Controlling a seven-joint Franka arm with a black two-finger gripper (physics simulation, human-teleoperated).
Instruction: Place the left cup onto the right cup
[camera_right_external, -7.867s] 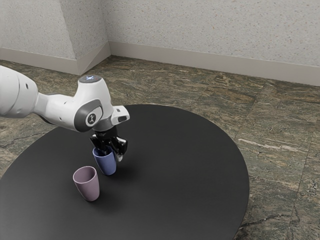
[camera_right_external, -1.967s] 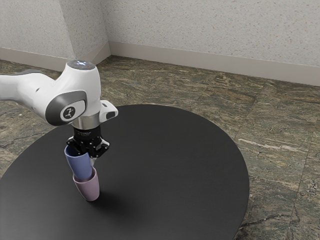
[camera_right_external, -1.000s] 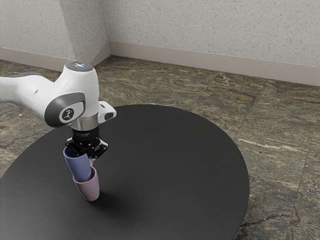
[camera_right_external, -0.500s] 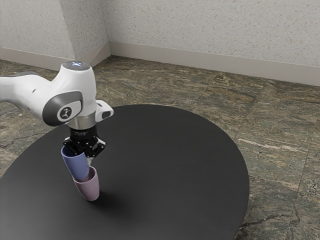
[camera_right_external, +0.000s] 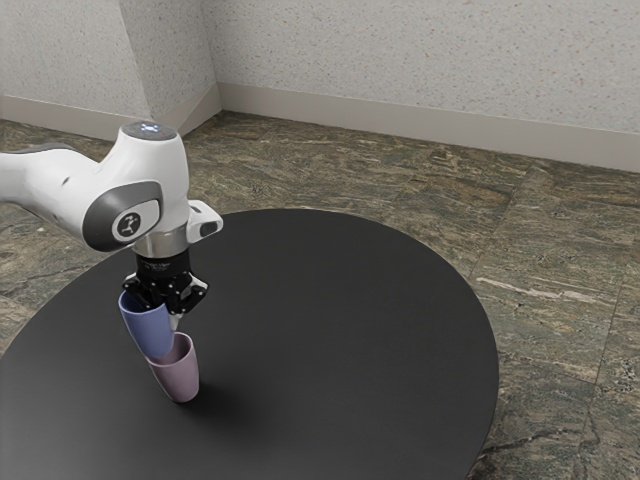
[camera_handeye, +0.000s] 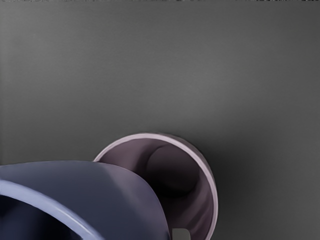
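Since the earliest frame, the smooth, handleless, tapered blue cup (camera_right_external: 143, 325) has left its spot on the desk and been carried across to its neighbour. In the last half second it has leaned a little further toward the exterior view's left as the arm drew that way. It is now held with its narrow base over the rim of the smooth, tapered pink cup (camera_right_external: 177, 372), while its own open mouth tips up and away. It is not upright, so I judge the stacking not yet done. The base is not inside, and the blue cup has yet to settle straight.

In the wrist view the blue cup (camera_handeye: 100, 200) lies just under the hand and crosses one side of the pink cup (camera_handeye: 207, 175) rim. Much of the pink interior remains visible beside it, which fits the off-axis lean.

The black two-finger claw (camera_right_external: 160, 302) is closed on the blue cup at its rim, apparently pinching the wall. That grip would explain the slant, since the cup follows the hand and cannot drop freely into its seat.

The pink cup stands upright on the round black desk (camera_right_external: 350, 330), left of its middle in the exterior view. The white arm (camera_right_external: 90, 195) reaches in from the exterior view's left. Mottled stone floor (camera_right_external: 500, 210) surrounds the desk.
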